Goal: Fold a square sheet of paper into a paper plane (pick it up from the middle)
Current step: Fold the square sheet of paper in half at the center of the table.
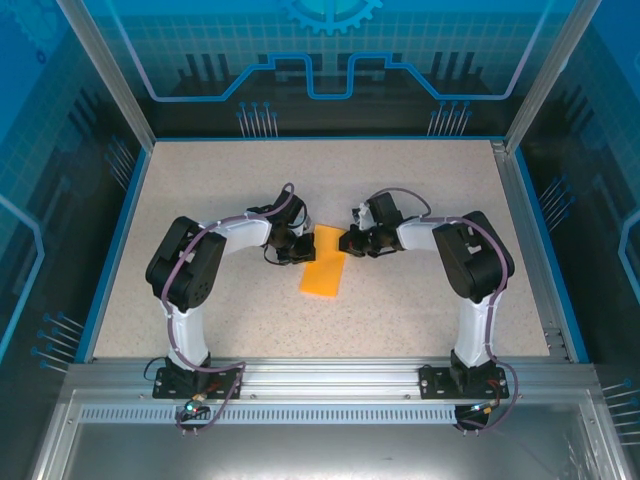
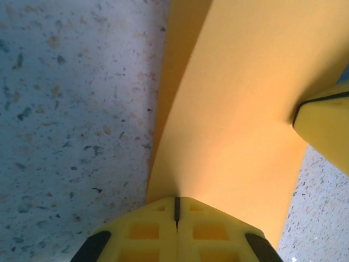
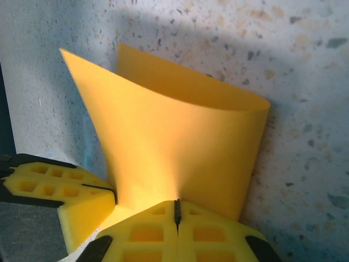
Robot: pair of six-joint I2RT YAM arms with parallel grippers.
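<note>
The square sheet of paper (image 1: pixel 322 265), orange-yellow, is bent over on itself and looks like a narrow rectangle at the table's middle. My left gripper (image 1: pixel 298 246) is shut on its far left edge and my right gripper (image 1: pixel 352 242) is shut on its far right edge. In the left wrist view the sheet (image 2: pixel 240 109) rises curved from the closed left gripper (image 2: pixel 176 200), with a right fingertip (image 2: pixel 327 128) pressed on it. From the right wrist, the curled sheet (image 3: pixel 180 136) fans out of the closed right gripper (image 3: pixel 176 203), beside the left fingers (image 3: pixel 65 199). A paper plane is out of view.
The speckled table (image 1: pixel 220 200) is bounded by a blue rim and metal frame posts (image 1: pixel 520 120). Both arm bases stand on the near rail (image 1: pixel 320 385).
</note>
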